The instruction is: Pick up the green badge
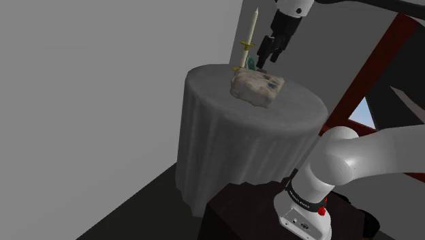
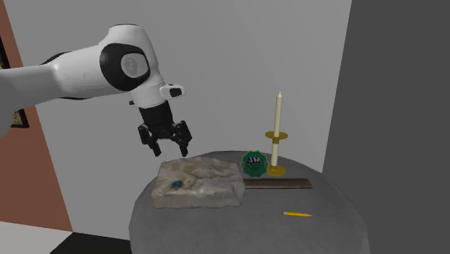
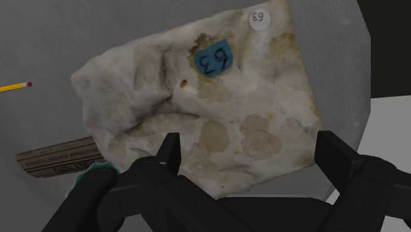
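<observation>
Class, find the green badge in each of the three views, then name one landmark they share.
Shoulder view: green badge just above the pale rock, beside the candlestick.
Second exterior view: badge between rock and candlestick.
Wrist view: a green sliver at the rock's corner.
Shared landmark: the rock.

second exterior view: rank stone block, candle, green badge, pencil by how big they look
1. pale stone block
2. candle
3. green badge
4. pencil: about as long as the badge is wide, only thinner, and nearer the camera, so this pair is unsure
</observation>
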`<state>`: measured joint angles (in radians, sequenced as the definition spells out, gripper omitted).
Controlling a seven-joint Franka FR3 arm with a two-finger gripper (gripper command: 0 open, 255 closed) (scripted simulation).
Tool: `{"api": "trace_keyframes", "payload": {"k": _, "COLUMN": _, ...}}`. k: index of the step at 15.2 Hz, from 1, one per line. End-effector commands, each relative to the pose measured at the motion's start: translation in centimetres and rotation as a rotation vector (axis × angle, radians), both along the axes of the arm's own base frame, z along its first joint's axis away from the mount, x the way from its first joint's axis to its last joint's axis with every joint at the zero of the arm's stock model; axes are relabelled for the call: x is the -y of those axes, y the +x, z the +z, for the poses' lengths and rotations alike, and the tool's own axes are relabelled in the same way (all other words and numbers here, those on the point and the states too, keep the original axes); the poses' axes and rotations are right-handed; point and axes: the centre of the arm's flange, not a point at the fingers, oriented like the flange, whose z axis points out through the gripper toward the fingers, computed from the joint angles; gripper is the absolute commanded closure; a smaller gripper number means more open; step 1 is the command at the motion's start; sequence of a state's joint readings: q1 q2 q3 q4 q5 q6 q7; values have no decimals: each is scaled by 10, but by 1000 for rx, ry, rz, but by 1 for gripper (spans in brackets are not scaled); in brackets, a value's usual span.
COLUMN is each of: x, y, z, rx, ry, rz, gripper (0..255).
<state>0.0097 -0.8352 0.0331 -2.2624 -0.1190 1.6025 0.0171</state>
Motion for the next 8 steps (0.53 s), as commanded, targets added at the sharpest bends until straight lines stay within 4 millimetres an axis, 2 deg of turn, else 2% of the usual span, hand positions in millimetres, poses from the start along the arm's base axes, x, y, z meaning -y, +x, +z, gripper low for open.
{"api": "trace_keyframes", "payload": {"k": 1, "x": 0, "y": 0, "z": 0, "rx": 0, "ry": 0, "rz": 0, "gripper": 0}}
{"api": "trace_keyframes", "payload": {"k": 4, "x": -3, "y": 44, "z": -6, "rx": -8, "ry": -46, "rz": -177, "gripper": 0}}
{"api": "trace_keyframes", "payload": {"k": 8, "x": 5, "y": 103, "z": -13, "rx": -18, "ry": -108, "rz": -413, "gripper": 0}}
